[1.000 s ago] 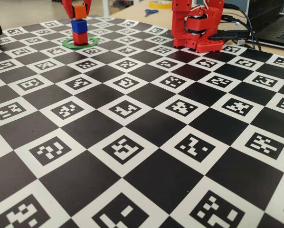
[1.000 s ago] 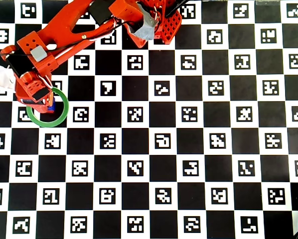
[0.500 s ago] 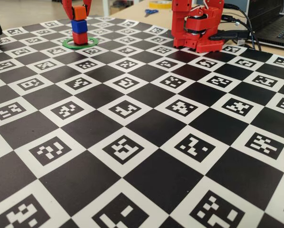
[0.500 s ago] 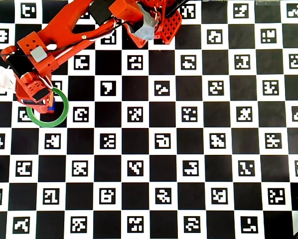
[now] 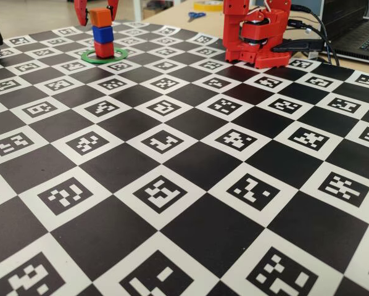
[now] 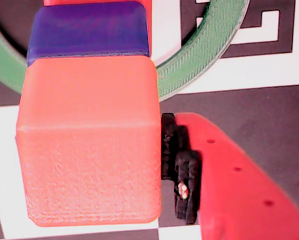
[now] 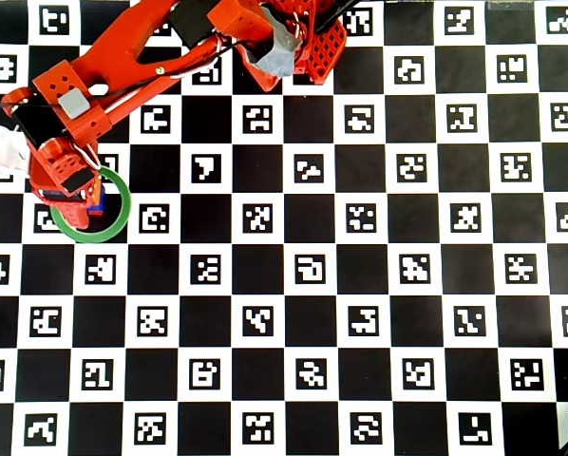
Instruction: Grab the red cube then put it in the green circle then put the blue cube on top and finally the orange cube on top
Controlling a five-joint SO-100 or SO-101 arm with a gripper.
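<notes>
A three-cube stack — red cube (image 5: 103,49), blue cube (image 5: 102,33), orange cube (image 5: 99,16) — is seen inside the green circle (image 5: 103,58); the gripper (image 5: 96,12) jaws are spread apart around the top cube.

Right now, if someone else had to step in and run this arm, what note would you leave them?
Gripper: open, fingers either side of the orange cube; whether a pad touches it is unclear.
Stack: red cube inside the green circle, blue cube on it, orange on top.
Done: all three cubes stacked, upright.
Left: lift the arm clear without knocking the tower.
</notes>
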